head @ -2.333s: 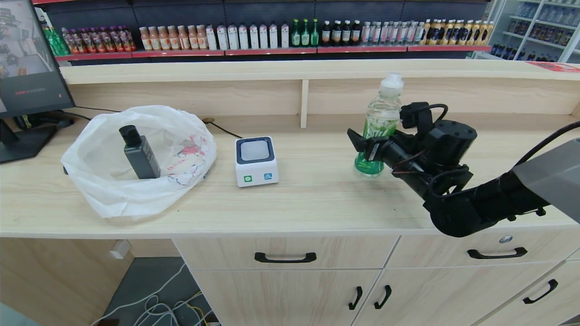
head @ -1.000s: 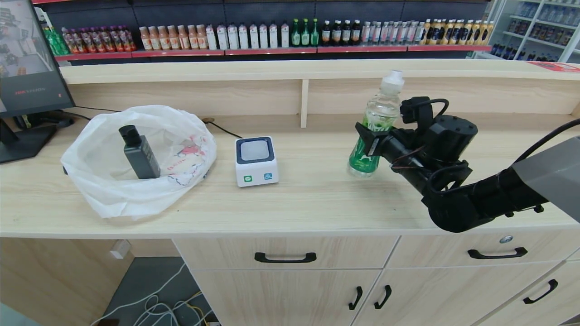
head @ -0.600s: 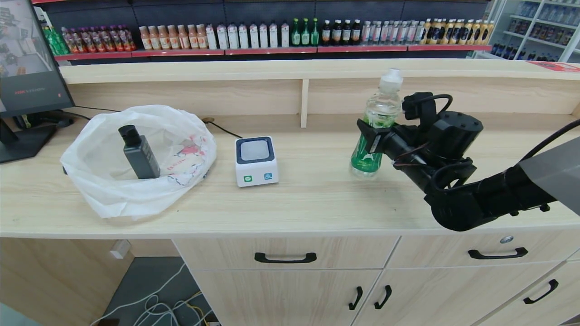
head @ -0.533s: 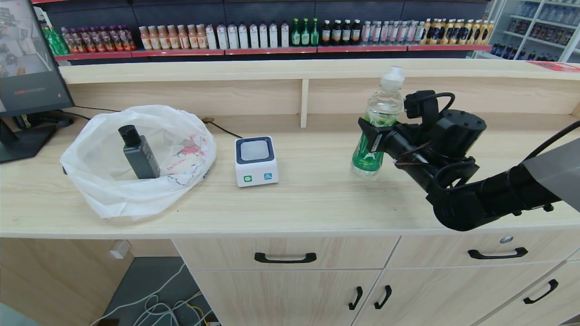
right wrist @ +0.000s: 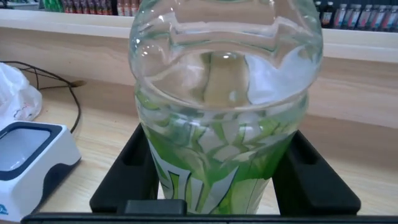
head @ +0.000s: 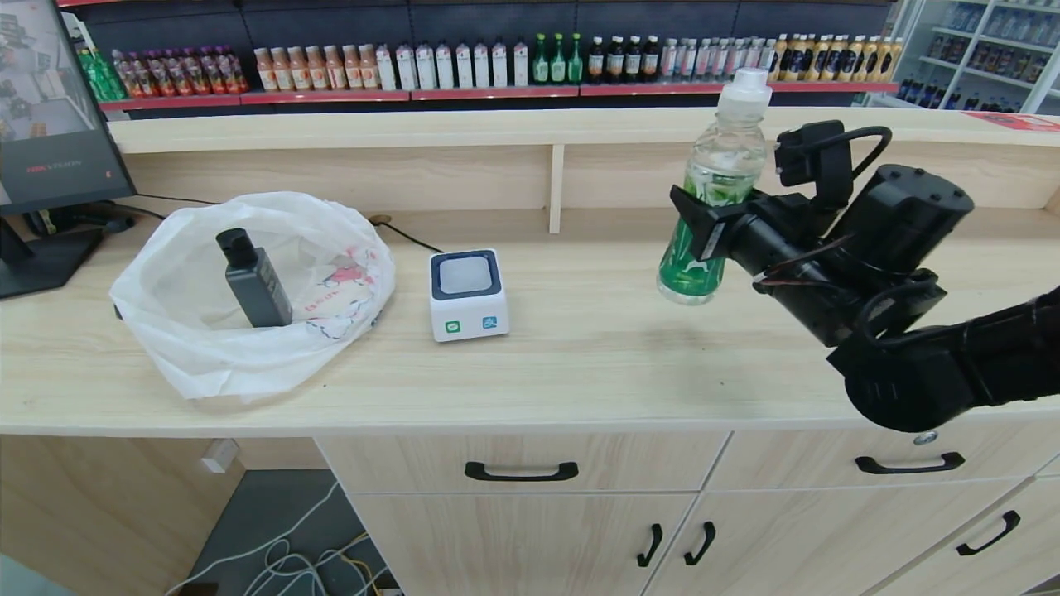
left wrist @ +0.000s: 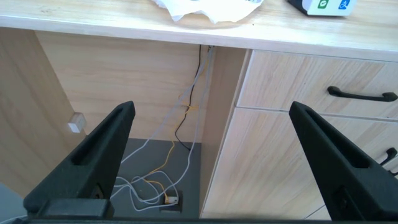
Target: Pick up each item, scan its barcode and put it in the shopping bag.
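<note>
Surface: a light wood-grain counter (head: 580, 364) with a raised back ledge, split by one upright divider. Drawers (head: 522, 451) and cabinet doors with black handles sit in its front.

Items resting directly on it:
- A white plastic shopping bag (head: 207, 356), left of centre, mouth open upward, crumpled, close to the front edge.
- A white cube scanner (head: 468, 294) with a dark-framed top window, just beside the bag, apart from it.
- A monitor (head: 50, 124) on a dark stand, far left corner.
- A thin dark cable (head: 414, 238) running along the back behind the scanner.
</note>
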Robot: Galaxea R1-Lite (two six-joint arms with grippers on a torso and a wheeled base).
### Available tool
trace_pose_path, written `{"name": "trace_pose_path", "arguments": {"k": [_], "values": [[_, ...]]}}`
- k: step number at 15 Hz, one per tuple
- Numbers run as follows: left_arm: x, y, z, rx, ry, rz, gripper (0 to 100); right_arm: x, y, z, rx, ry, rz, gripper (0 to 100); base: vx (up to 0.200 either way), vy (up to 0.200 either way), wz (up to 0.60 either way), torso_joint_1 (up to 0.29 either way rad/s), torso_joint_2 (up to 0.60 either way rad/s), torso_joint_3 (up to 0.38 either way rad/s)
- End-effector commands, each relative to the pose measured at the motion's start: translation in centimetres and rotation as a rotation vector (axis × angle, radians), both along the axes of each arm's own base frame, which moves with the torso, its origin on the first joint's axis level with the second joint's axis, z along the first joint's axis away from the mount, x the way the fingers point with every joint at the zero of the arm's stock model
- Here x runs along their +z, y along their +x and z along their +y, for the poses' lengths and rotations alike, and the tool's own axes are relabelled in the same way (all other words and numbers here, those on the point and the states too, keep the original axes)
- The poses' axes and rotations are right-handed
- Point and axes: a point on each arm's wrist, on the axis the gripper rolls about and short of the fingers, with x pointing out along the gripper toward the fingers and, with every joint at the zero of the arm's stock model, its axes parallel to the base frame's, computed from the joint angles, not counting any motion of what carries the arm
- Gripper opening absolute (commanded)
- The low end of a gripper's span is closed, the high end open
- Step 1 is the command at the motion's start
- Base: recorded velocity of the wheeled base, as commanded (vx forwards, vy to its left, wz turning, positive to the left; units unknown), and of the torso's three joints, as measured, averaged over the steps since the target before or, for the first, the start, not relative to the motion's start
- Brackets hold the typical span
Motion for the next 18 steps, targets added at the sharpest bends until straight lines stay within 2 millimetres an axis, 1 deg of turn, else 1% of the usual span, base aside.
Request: {"name": "trace_pose_path", "arguments": {"k": [1, 3, 4, 5, 6, 8, 11, 13, 15, 16, 17, 18], "values": [[0.0, 0.0, 0.0, 0.001, -0.001, 0.000, 100, 1.4, -3.9, -0.6, 0.001, -0.008, -0.018, 0, 0.000, 0.000, 0.00, 0.000, 0.00, 0.000], [0.0, 0.0, 0.0, 0.001, -0.001, 0.000, 100, 1.3, -6.4, -0.6, 0.013, -0.014, -0.002, 0, 0.000, 0.000, 0.00, 0.000, 0.00, 0.000], [0.0, 0.0, 0.0, 0.001, 0.001, 0.000, 100, 0.8, -7.5, -0.5, 0.028, -0.021, 0.015, 0, 0.000, 0.000, 0.00, 0.000, 0.00, 0.000], [0.0, 0.0, 0.0, 0.001, 0.001, 0.000, 100, 0.4, -8.2, -0.5, 0.039, -0.029, 0.032, 0, 0.000, 0.000, 0.00, 0.000, 0.00, 0.000], [0.0, 0.0, 0.0, 0.001, -0.001, 0.000, 100, -0.9, -9.8, -1.1, 0.047, -0.044, 0.062, 0, 0.000, 0.000, 0.00, 0.000, 0.00, 0.000], [0.0, 0.0, 0.0, 0.001, -0.001, 0.000, 100, -2.5, -11.5, -2.0, 0.049, -0.043, 0.059, 0, 0.000, 0.000, 0.00, 0.000, 0.00, 0.000], [0.0, 0.0, 0.0, 0.001, 0.001, 0.000, 100, -3.7, -13.4, -2.5, 0.078, 0.001, 0.002, 0, 0.000, 0.000, 0.00, 0.000, 0.00, 0.000], [0.0, 0.0, 0.0, 0.001, 0.001, 0.000, 100, -3.7, -14.9, -2.5, 0.123, 0.047, 0.002, 0, 0.000, 0.000, 0.00, 0.000, 0.00, 0.000], [0.0, 0.0, 0.0, 0.001, 0.001, 0.000, 100, -3.0, -16.6, -2.7, 0.183, 0.075, -0.026, 0, 0.000, 0.000, 0.00, 0.000, 0.00, 0.000], [0.0, 0.0, 0.0, 0.001, 0.001, 0.000, 100, -2.7, -17.9, -2.1, 0.252, 0.071, -0.043, 0, 0.000, 0.000, 0.00, 0.000, 0.00, 0.000], [0.0, 0.0, 0.0, 0.001, 0.001, 0.000, 100, -2.8, -19.5, -1.4, 0.323, 0.056, -0.048, 0, 0.000, 0.000, 0.00, 0.000, 0.00, 0.000], [0.0, 0.0, 0.0, 0.001, -0.001, 0.000, 100, -3.5, -20.9, -1.1, 0.373, 0.017, -0.039, 0, 0.000, 0.000, 0.00, 0.000, 0.00, 0.000]]}}
